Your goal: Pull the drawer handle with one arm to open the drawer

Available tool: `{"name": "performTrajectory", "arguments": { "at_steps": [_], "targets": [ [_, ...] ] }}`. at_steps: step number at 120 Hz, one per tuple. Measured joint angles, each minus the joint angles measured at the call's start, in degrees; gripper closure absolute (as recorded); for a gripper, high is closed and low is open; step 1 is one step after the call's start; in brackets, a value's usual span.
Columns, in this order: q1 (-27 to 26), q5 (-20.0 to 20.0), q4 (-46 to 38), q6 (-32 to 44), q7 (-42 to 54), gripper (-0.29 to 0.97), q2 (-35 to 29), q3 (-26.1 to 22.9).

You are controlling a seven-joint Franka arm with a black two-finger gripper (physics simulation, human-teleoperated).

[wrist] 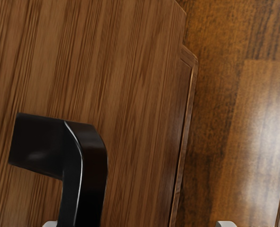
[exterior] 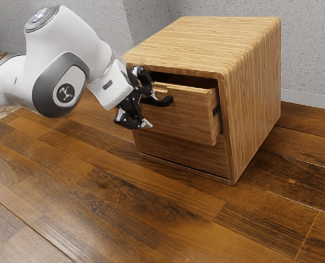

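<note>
One arm [exterior: 58, 71], white and grey, comes in from the exterior view's left. One black gripper [exterior: 149, 105] sits at the front of one wooden cabinet [exterior: 250, 98]. The cabinet stands on a dark plank floor [exterior: 151, 219] in front of a grey speckled wall [exterior: 310, 44]. Two fronts are on the cabinet's face. The upper one is a drawer [exterior: 187, 115], partly out, with a dark gap above it and its side panel showing. The lower front [exterior: 178, 148] sits flush. One handle [exterior: 163, 101] counted: black, on the drawer, sticking out toward the arm. The gripper is set wide, two fingers, one above the handle and one below it, with the handle between them. In the wrist view the handle [wrist: 80, 170] is a black bent bar standing off the drawer front [wrist: 106, 71]. Two pale fingertips [wrist: 223, 223] show at the picture's edge, well apart. The bar is just beside one and far from the other. Contact between bar and finger cannot be told. Floor [wrist: 243, 118] shows past the drawer's edge.
</note>
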Motion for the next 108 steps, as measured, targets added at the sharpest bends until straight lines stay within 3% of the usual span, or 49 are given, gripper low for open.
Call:
{"name": "performTrajectory", "arguments": {
  "at_steps": [108],
  "targets": [
    [0.05, 1.18, -9.91, -0.09, -0.16, 0.32, -11.37, 0.5]
  ]
}}
